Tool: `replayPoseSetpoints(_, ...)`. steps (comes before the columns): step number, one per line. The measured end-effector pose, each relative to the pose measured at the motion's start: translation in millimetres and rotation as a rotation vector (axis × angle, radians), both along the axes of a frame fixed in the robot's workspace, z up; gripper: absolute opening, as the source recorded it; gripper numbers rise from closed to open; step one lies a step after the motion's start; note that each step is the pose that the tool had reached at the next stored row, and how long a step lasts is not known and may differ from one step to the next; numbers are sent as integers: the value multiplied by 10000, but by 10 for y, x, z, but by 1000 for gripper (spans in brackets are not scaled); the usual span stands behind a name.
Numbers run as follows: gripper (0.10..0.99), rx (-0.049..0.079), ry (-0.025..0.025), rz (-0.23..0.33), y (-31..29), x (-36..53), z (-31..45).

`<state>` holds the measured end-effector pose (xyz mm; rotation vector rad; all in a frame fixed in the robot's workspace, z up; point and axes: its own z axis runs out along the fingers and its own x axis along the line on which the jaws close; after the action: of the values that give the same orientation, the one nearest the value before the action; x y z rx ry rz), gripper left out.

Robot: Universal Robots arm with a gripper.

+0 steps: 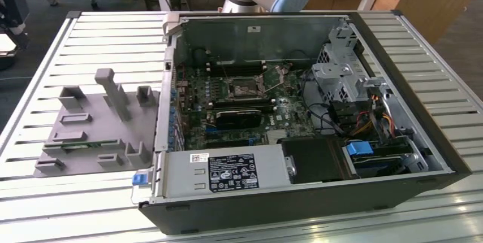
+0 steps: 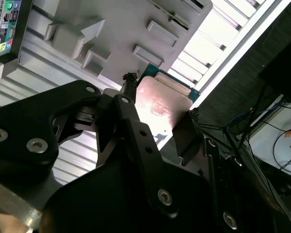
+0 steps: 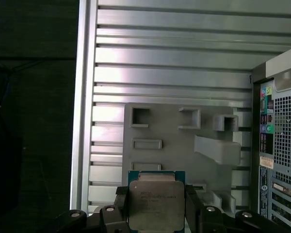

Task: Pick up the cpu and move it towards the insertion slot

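The gripper is clamped on the cpu, pinching two opposite edges, and hangs over the grey holder. The insertion slot lies inside the open computer case, to the exterior view's right of the holder.

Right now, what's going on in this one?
The arm's gripper is shut on the cpu, pinching it by two opposite edges, as both wrist views show. The chip hangs over the grey plastic holder on the slatted table, beside the open computer case. In the exterior view, the insertion slot sits on the board inside that case.
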<state>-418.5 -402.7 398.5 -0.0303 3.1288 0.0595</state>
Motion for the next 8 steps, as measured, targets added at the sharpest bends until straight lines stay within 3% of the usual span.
replayPoseSetpoints(8,541,0,-1,0,0,119,-1)
